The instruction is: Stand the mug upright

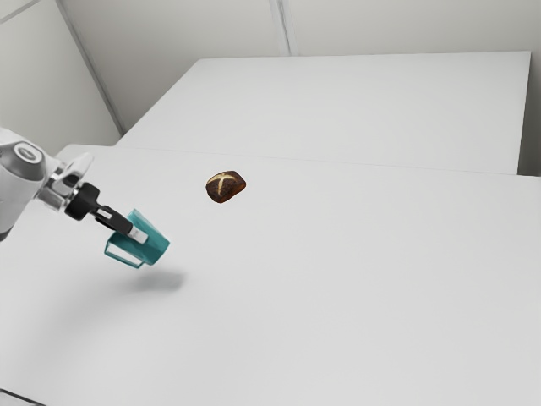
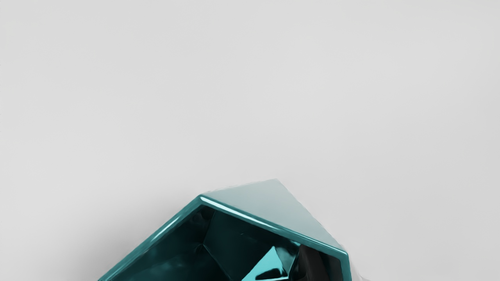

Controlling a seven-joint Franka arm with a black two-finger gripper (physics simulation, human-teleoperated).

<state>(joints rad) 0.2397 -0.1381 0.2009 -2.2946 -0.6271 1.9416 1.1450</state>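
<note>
In the exterior view, the black gripper [image 1: 136, 234] is shut on the wall of the teal mug [image 1: 153, 247]. The mug hangs tilted above the table, its shadow below it. Its base points down toward the exterior view's right, and its handle [image 1: 121, 256] is on the lower left side. In the wrist view, the angular rim of the mug [image 2: 269, 208] opens toward the camera. One dark finger of the gripper [image 2: 341, 273] reaches inside the mug; the other is mostly hidden behind the wall.
A dark brown, bread-like object with a pale cross mark [image 1: 225, 186] lies on the white table [image 1: 355, 279], beyond the mug toward the exterior view's right. Behind this surface is another white surface [image 1: 363, 110], with pale walls around.
</note>
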